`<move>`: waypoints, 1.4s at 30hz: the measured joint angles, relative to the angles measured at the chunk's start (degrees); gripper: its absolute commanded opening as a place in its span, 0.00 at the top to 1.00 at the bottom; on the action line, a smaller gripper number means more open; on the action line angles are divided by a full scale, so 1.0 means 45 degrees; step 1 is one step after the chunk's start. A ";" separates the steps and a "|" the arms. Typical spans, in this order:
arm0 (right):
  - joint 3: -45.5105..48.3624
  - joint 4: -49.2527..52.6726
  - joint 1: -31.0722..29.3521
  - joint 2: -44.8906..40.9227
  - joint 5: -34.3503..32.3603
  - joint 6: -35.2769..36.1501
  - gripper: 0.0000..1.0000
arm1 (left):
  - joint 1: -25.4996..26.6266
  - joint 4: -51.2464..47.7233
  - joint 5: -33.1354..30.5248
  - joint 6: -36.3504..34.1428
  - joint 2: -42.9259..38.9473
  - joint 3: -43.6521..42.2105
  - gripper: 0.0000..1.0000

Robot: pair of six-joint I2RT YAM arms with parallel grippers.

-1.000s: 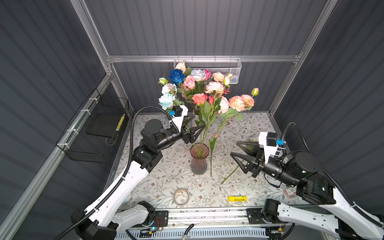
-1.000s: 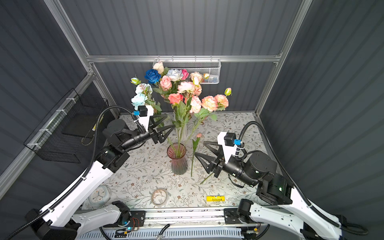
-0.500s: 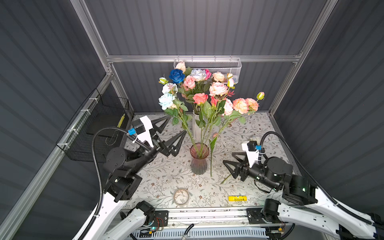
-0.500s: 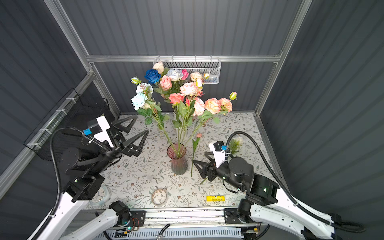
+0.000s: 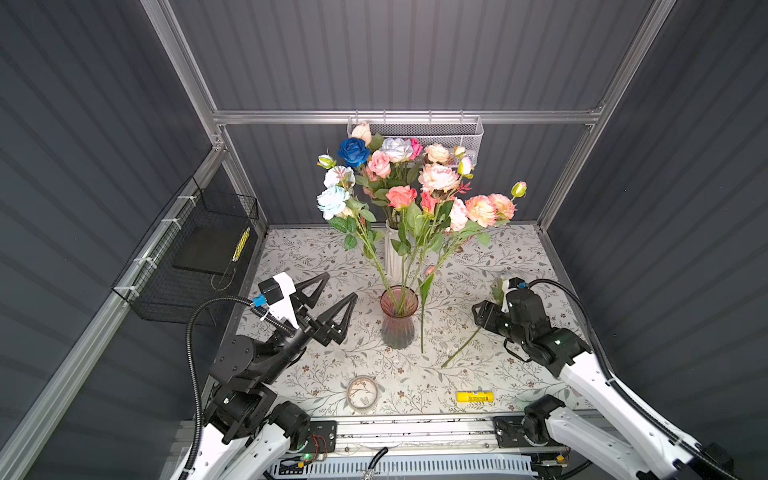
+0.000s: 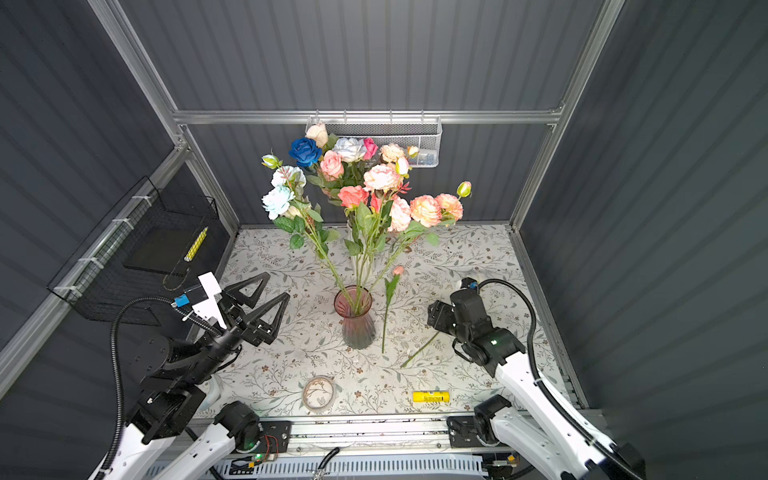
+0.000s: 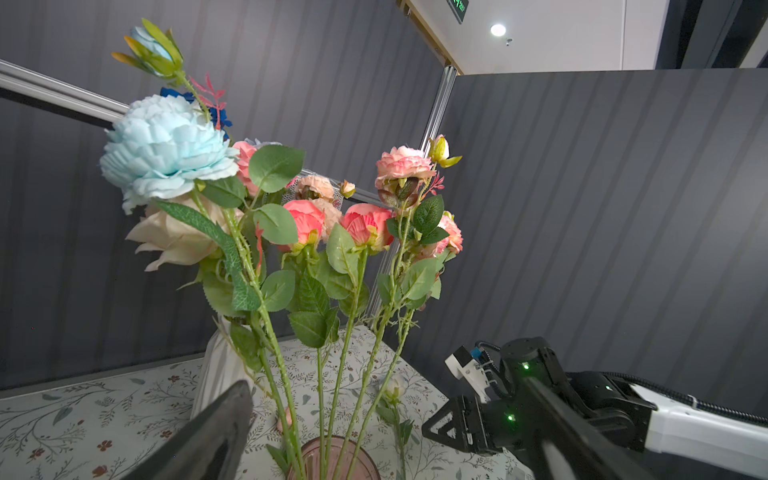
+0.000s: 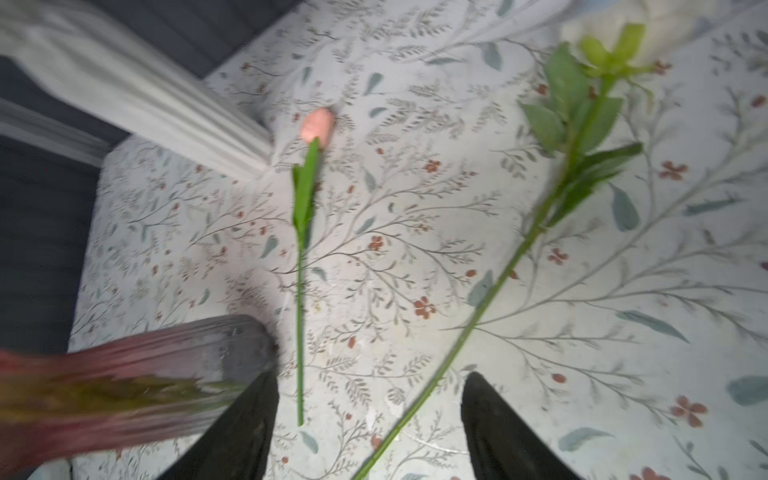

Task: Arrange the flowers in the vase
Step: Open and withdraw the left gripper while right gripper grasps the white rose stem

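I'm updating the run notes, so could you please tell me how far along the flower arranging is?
Done: several flowers stand in the pink vase. In hand: nothing; the left gripper is open beside the vase, the right gripper open above a cream rose stem. Left: that stem and the pink bud stem lie on the table.

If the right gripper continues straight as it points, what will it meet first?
Probably the longer green stem lying on the table: it runs between the open fingers of the right gripper, which points down. Blurred view, so depth is uncertain.
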State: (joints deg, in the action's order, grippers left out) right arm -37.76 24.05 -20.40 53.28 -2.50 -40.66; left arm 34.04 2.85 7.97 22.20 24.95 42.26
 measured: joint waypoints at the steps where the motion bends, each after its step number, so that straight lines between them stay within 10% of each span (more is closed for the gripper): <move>1: -0.0010 -0.0024 0.0593 0.0607 0.0223 -0.0044 0.29 | 0.0000 -0.0131 -0.0039 0.0049 -0.0049 -0.0053 0.00; 19: -0.3147 0.0641 0.2778 0.8451 0.0321 0.0282 0.43 | 0.0000 -0.0748 -0.0262 0.0228 -0.1501 -0.0709 0.00; 37: -0.4643 0.1899 0.2200 1.0297 0.0141 0.0529 1.00 | 0.0000 -0.1132 -0.0588 0.0219 -0.1914 -0.0772 0.00; 42: -0.4148 0.1355 0.2200 0.9126 0.0136 0.0685 1.00 | 0.0000 -0.1117 -0.0588 0.0223 -0.1705 -0.0772 0.00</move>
State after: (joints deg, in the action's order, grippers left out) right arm -56.42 30.15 -10.50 94.35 -1.89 -37.58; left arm 34.04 -2.17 5.32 23.20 17.28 38.79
